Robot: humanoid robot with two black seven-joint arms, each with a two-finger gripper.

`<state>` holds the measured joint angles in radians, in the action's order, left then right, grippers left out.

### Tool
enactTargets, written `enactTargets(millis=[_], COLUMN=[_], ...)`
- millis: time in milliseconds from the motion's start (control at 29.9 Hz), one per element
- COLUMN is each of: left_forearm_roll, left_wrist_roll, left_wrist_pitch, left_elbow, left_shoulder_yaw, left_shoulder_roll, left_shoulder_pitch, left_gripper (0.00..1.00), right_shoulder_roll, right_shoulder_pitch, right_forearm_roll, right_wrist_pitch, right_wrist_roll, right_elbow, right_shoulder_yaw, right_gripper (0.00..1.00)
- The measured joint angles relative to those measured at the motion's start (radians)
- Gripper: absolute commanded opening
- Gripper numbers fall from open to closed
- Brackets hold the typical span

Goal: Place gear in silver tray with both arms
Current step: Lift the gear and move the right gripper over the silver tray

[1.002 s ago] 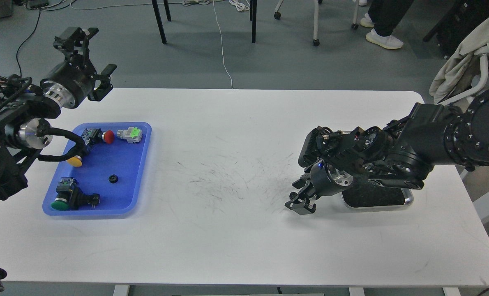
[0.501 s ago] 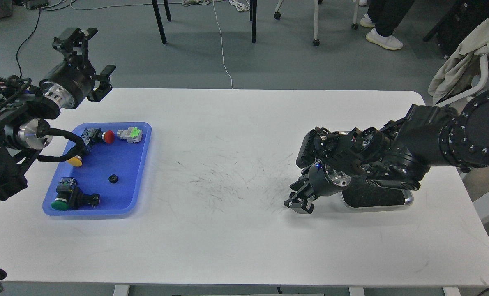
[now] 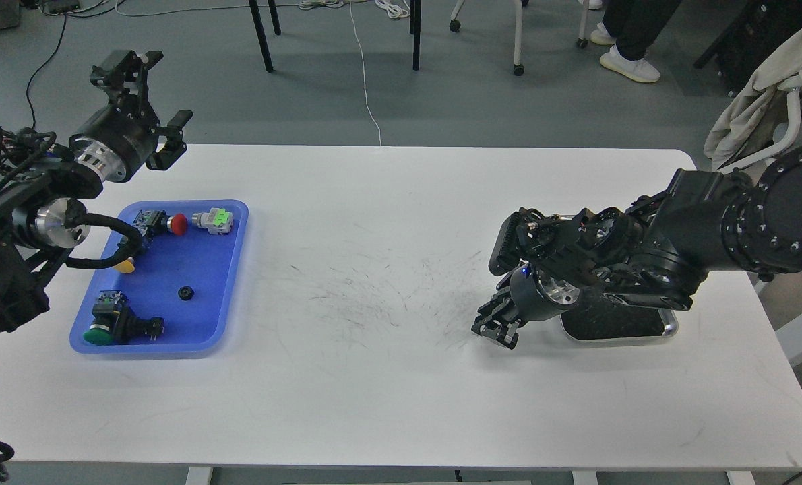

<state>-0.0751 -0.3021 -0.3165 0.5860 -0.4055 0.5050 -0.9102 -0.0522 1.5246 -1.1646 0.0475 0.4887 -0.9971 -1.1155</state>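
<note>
The gear [image 3: 185,292] is a small black ring lying in the blue plastic tray [image 3: 232,269] on the left of the table. The silver tray [image 3: 670,329] stands at the right, mostly hidden under my right arm; only its front strip and dark inner surface show. My left gripper [image 3: 150,94] is open and empty, raised above the table's far left corner, well behind the gear. My right gripper [image 3: 496,329] hangs low over the table just left of the silver tray. It is dark and its fingers cannot be told apart.
The blue tray also holds a red push button [image 3: 178,223], a grey and green switch block [image 3: 214,220], a yellow button [image 3: 124,267] and a green button unit [image 3: 108,328]. The table's middle [image 3: 374,296] is scuffed. Chairs and cables are on the floor behind.
My left gripper has sunk slightly. My right gripper has moved down a little. The gear has not moved.
</note>
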Motion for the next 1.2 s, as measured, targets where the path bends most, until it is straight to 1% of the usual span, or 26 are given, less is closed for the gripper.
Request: enactTargets(millis=[267,468,969,1203], left_forearm_roll=[0.001,0.001,-0.001,-0.002], left_wrist_roll=[0.000,0.000,0.000,0.001], left_wrist_pitch=[0.000,0.000,0.000,-0.001], left_elbow=[0.000,0.000,-0.003,-0.006], left_shoulder_yaw=[0.000,0.001,0.002,0.005], left_shoulder_roll=[0.000,0.000,0.001,0.001], left_shoulder_pitch=[0.000,0.001,0.003,0.003], left_gripper=[0.96,0.96,0.96,0.96], right_shoulder_roll=[0.000,-0.003,-0.016,-0.073], right_shoulder_pitch=[0.007,0.014,0.037,0.054], right_forearm_roll=[0.000,0.003,0.015,0.042], right_wrist_pitch=[-0.002,-0.003,-0.015,-0.033], right_wrist_roll=[0.000,0.000,0.000,0.000], right_elbow=[0.004,0.004,0.009,0.103], right_shoulder_yaw=[-0.001,-0.003,0.001,0.024], right_gripper=[0.17,0.13,0.10,0.10])
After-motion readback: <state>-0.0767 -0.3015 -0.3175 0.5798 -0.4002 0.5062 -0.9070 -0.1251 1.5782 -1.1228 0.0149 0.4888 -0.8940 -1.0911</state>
